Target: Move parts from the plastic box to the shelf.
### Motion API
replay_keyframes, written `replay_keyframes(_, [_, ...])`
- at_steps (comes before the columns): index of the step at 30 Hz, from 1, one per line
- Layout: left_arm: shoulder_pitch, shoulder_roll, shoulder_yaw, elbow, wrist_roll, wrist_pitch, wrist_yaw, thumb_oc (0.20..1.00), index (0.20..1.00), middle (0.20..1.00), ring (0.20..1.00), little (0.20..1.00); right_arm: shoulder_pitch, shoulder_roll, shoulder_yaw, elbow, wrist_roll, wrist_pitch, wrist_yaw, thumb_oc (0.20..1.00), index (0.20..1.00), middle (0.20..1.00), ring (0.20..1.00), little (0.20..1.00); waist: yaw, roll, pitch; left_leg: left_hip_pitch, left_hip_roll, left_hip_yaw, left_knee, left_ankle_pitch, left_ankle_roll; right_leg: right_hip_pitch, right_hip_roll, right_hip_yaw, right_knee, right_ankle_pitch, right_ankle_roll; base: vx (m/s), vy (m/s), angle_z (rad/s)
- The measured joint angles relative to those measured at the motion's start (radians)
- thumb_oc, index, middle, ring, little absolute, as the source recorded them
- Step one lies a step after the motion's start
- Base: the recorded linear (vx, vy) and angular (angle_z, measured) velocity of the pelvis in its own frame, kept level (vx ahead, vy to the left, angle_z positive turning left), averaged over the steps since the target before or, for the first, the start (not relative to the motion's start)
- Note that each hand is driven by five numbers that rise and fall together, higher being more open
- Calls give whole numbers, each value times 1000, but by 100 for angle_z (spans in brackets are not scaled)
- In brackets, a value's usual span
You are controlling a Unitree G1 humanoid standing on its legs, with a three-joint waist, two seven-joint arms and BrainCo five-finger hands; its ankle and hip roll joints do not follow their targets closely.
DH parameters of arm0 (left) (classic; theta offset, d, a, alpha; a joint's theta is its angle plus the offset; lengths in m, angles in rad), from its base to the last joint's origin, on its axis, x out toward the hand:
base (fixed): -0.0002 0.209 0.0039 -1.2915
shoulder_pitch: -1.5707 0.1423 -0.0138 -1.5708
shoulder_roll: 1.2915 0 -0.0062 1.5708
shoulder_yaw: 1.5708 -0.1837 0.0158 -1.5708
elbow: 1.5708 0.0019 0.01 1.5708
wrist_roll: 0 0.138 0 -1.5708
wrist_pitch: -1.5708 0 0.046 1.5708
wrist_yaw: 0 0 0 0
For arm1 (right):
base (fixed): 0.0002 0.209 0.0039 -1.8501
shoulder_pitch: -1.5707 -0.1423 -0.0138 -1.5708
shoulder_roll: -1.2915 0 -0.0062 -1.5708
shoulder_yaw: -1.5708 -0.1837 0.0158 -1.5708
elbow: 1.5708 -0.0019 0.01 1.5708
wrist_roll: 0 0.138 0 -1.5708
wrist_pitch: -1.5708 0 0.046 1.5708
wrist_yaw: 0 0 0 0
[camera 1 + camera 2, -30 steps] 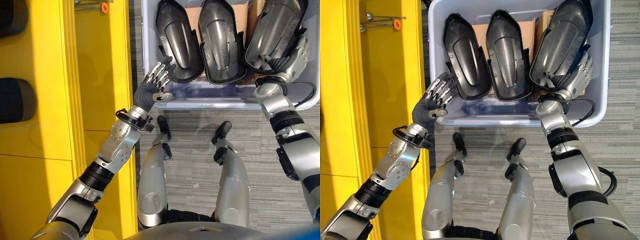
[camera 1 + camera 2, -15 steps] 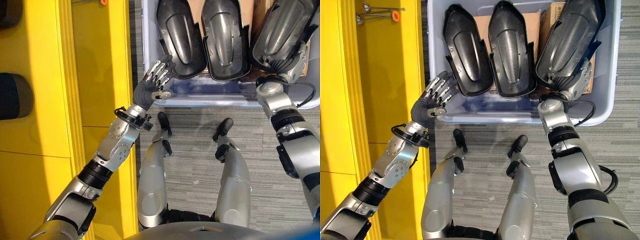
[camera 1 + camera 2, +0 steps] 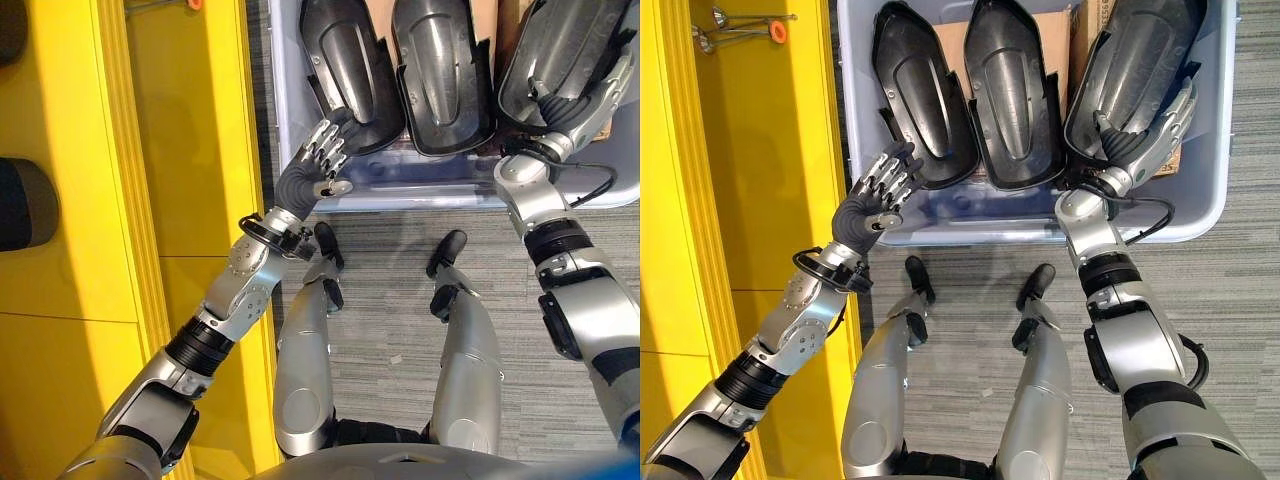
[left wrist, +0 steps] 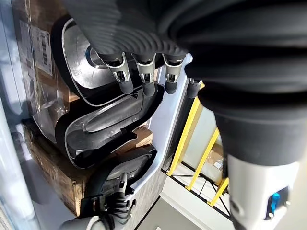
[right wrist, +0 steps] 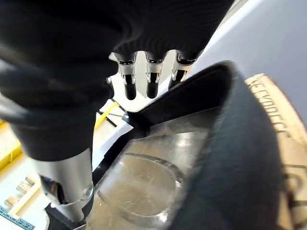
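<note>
Three black moulded shell parts stand side by side in the pale plastic box (image 3: 420, 190): the left part (image 3: 345, 60), the middle part (image 3: 440, 70) and the right part (image 3: 560, 55). My left hand (image 3: 305, 180) is open at the box's near left corner. Its straight fingers (image 4: 144, 81) touch the lower end of the left part (image 4: 110, 129). My right hand (image 3: 1130, 155) is open at the lower end of the right part (image 5: 192, 158), thumb on the hollow inside and fingers (image 5: 151, 76) along its outer edge.
A yellow shelf (image 3: 180, 150) runs along my left, with a dark rounded object (image 3: 25, 200) on it and an orange-tipped tool (image 3: 770, 30) at the far end. Brown cardboard (image 3: 955, 40) lies under the parts. Grey carpet (image 3: 390, 300) lies in front of the box.
The camera has shifted a little. My left hand is still at the left part's lower end. The right hand stays open at the right part.
</note>
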Motion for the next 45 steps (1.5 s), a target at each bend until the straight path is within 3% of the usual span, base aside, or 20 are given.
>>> replay_keyframes(6, [1,-1,1,0,0,0,-1,1000,1000,1000,1000,1000,17,31,-28,1,72,-9,37,1000,1000,1000,1000,1000,-13,0,0,3,0,7,1,1,1,-1,2,9,-4,8,0,2,1,-2])
replay_keyframes(12, [6,-3,0,0,1,0,-1,1000,1000,1000,1000,1000,17,60,-91,1,172,-61,6,1000,1000,1000,1000,1000,-14,0,0,3,0,12,1,1,2,-4,2,11,-6,12,-2,0,0,0])
replay_keyframes(21, [9,-7,0,0,1,6,-1,1000,1000,1000,1000,1000,13,72,-105,33,294,-54,29,1000,1000,1000,1000,1000,-10,0,0,23,-1,14,1,-1,5,20,2,8,-13,16,0,28,4,0])
replay_keyframes(33, [18,-1,0,-1,-1,28,-3,1000,1000,1000,1000,1000,-89,-26,19,154,268,154,72,1000,1000,1000,1000,1000,-3,0,0,-10,0,-1,10,-2,3,-6,-1,7,2,5,4,8,-8,1])
replay_keyframes(38, [19,12,0,-1,-14,27,-9,1000,1000,1000,1000,1000,-111,-62,93,186,184,290,104,1000,1000,1000,1000,1000,7,0,0,-26,3,-18,23,-1,3,-7,-4,-5,9,1,2,3,-19,6])
replay_keyframes(39, [19,17,0,-1,-18,27,-21,1000,1000,1000,1000,1000,-122,-65,115,210,174,307,110,831,831,831,831,831,9,0,0,-27,3,-18,23,-1,3,-7,-4,-6,9,1,2,0,0,0])
replay_keyframes(40, [23,35,-1,-1,-19,27,-26,1000,1000,1000,1000,1000,-123,-74,136,221,172,313,119,385,385,385,385,385,10,0,0,-28,4,-20,23,-2,-1,-7,-4,-8,9,-1,5,17,-28,7])
replay_keyframes(41, [18,61,1,-1,-20,26,-29,1000,1000,1000,1000,1000,-129,-127,168,253,165,317,133,200,200,200,200,200,13,0,0,-35,4,-31,22,2,-4,-7,-4,-17,7,-1,5,21,-39,7])
replay_keyframes(45, [21,74,1,-1,-21,26,-48,1000,1000,1000,1000,1000,-162,-169,176,288,178,323,198,200,200,200,200,200,16,0,0,-37,6,-41,21,4,-5,-7,-4,-22,20,-6,-4,14,-31,4])
